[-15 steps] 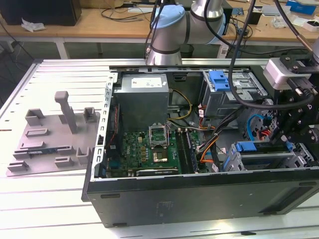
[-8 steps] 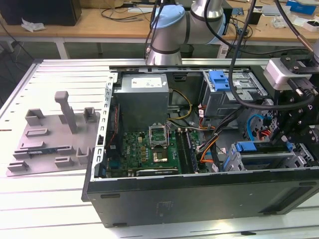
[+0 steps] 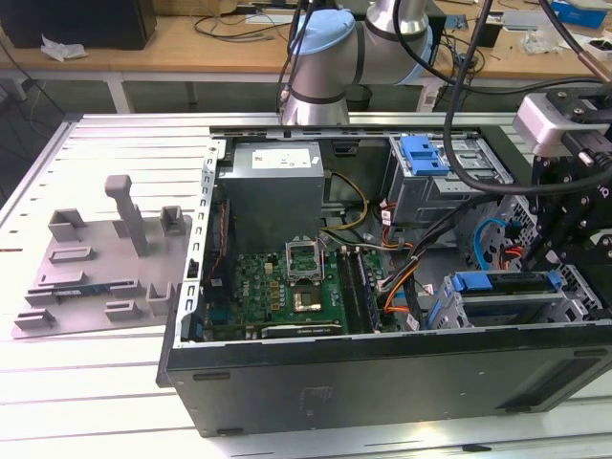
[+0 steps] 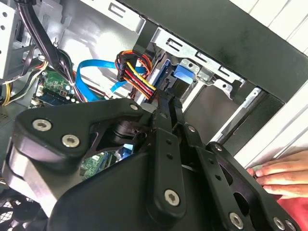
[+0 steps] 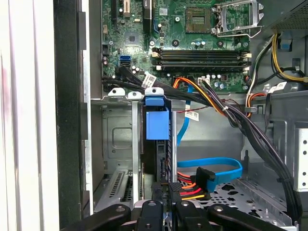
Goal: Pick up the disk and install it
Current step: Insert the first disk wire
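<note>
In the exterior view I count one case (image 3: 382,382) and two blue brackets: one top bracket (image 3: 426,153) in the high bay, and one on the disk (image 3: 505,283), which stands on its edge in the low cage (image 3: 478,316). In the second wrist view my gripper (image 4: 167,100) looks pinched on the disk's end. One bunch of red and yellow wires (image 4: 137,79) and one blue cable (image 4: 91,72) lie just beside it and could get snagged, and one hand (image 4: 281,175) nearby could get bumped. In the first wrist view I think the one disk could tip and jam against the cage wall.
</note>
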Controlling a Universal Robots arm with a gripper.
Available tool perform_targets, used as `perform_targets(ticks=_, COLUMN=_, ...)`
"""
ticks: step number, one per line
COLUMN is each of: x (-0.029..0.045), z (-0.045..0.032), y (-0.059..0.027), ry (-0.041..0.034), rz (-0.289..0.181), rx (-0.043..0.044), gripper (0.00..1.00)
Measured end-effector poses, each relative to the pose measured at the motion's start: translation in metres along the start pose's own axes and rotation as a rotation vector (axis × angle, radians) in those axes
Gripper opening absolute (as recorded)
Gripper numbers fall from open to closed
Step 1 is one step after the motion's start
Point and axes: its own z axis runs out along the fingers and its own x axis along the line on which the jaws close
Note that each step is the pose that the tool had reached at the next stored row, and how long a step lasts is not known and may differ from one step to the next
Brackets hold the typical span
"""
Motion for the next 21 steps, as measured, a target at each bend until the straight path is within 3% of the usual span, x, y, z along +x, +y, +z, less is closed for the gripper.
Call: perform_targets(ticks=21, x=-0.0022, z=0.0019, y=0.0005, ry=0.0000, rz=-0.007, rx=-0.0002, gripper=0.17)
